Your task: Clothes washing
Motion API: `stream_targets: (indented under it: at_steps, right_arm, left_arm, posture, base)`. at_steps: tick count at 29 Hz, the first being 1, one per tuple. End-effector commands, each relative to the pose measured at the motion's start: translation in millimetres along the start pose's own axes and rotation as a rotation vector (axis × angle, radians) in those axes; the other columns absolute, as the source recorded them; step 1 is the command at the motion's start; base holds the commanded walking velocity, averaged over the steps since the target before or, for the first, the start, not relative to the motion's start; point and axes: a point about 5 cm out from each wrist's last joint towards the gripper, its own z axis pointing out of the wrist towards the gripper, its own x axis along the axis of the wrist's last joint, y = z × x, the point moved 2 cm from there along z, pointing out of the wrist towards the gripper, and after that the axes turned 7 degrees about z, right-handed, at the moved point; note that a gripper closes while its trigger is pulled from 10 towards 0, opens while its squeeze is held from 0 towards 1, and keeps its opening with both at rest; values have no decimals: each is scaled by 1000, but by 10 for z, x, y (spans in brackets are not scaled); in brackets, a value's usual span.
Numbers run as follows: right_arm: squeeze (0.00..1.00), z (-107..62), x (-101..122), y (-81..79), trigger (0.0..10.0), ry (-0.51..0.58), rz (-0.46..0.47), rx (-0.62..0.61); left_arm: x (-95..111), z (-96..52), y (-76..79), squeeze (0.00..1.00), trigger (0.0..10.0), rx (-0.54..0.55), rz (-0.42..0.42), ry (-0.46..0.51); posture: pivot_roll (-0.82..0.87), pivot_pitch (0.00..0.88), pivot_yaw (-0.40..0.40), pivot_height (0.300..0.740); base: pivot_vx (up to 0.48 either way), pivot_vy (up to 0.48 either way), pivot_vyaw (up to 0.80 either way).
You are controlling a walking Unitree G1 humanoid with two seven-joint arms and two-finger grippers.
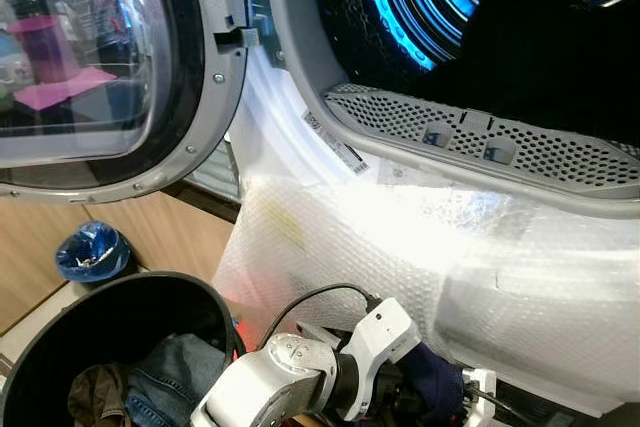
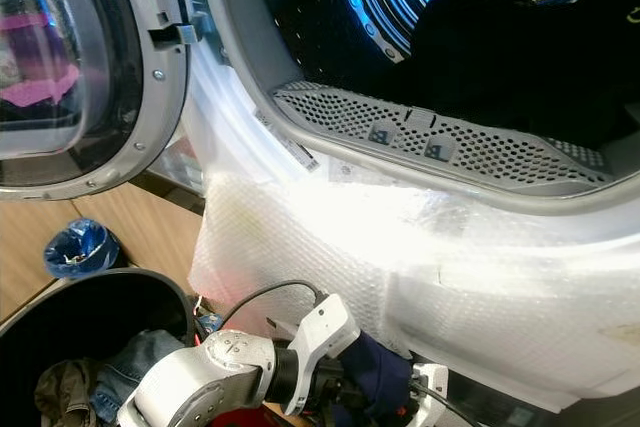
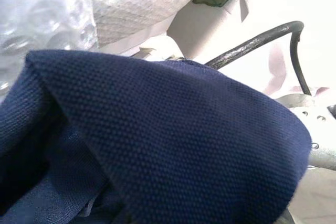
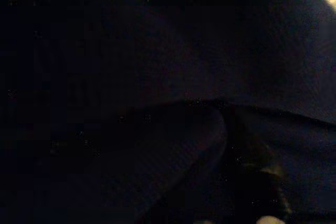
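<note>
Navy garment (image 1: 432, 375) is bunching low against the front of the washing machine (image 1: 400, 217), just below the bubble wrap (image 1: 420, 257) that is covering the machine's front panel. Left arm (image 1: 290, 377) is reaching across toward it, wrist and black cable (image 1: 300, 302) showing above the cloth. Left gripper (image 1: 425, 392) is sitting buried in the fabric; in the left wrist view the navy knit (image 3: 157, 140) is lying right across the lens, so whether the fingers are spread or pinching the cloth cannot be told. Right wrist view is nearly black, dark cloth folds (image 4: 173, 129) pressing close; right gripper state cannot be told either.

Machine door (image 1: 100, 67) is hanging open to the left, glass reflecting the room. Drum (image 1: 470, 7) is glowing blue inside, with a perforated grey rim (image 1: 480, 142) along the lower edge of the opening.

Black laundry bin (image 1: 120, 307) is standing on the wooden floor (image 1: 170, 237) at lower left, holding denim (image 1: 180, 367) and an olive piece (image 1: 95, 392). A blue crumpled bag (image 1: 92, 252) is lying beyond the bin.
</note>
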Motion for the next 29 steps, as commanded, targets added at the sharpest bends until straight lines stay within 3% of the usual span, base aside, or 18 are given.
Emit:
stream_targets:
  at_steps: [1, 6, 10, 11, 12, 15, 17, 18, 24, 25, 28, 29]
  right_arm:
    - [0, 29, 54, 12, 0, 21, 2, -6]
    - [0, 45, 79, -3, 0, 35, 7, 10]
    - [0, 30, -24, -55, 0, -4, 10, 35]
    - [0, 24, -43, -62, 0, -7, 10, 37]
    - [0, 21, -54, -64, 0, -7, 14, 35]
    - [0, -2, -87, -57, 0, -8, 22, 30]
    - [0, -14, -105, -50, 0, -15, 23, 29]
    - [0, -19, -114, -42, 0, -21, 24, 28]
    - [0, -28, -123, -46, 0, -42, 12, 34]
    - [0, -34, -120, -47, 0, -49, 6, 37]
    - [0, -49, -105, -47, 0, -53, -8, 39]
    - [0, -66, -84, -53, 0, -51, -12, 42]
  left_arm:
    - [122, -5, 142, 0, 10000, -73, 13, 63]
    - [91, -61, 116, 0, 10000, -48, 5, 62]
    - [88, -189, 110, 0, 10000, -10, -33, 94]
    - [86, -241, 114, 412, 10000, -3, -52, 102]
    - [84, -288, 117, 1000, 10000, 1, -66, 110]
    - [38, -542, 143, 1000, 10000, 11, -68, 112]
    - [-67, -728, 98, 1000, 10000, 62, -49, 66]
    - [-181, -934, 69, 1000, 10000, 102, -41, 14]
    - [-397, -1434, 67, 1000, 10000, 186, -11, -145]
    - [-443, -1615, 51, 1000, 10000, 234, -1, -201]
    - [-453, -1791, -19, 1000, 10000, 322, -1, -219]
    - [-464, -1915, -93, 1000, 10000, 407, 6, -239]
  posture:
    - [33, 0, 29, 740]
    - [34, 0, 30, 740]
    - [26, 0, 29, 740]
    - [27, 0, 29, 740]
    - [27, 0, 29, 740]
    - [40, 0, 31, 740]
    - [46, 0, 30, 740]
    - [48, 0, 30, 740]
    - [62, 0, 26, 740]
    - [63, 0, 26, 740]
    - [62, 0, 27, 740]
    - [61, 10, 28, 740]
  base:
    - [0, 0, 0]
    - [0, 0, 0]
    - [0, 0, 0]
    - [0, 0, 0]
    - [0, 0, 0]
    - [0, 0, 0]
    - [0, 0, 0]
    - [0, 0, 0]
    - [0, 0, 0]
    - [0, 0, 0]
    - [0, 0, 0]
    - [0, 0, 0]
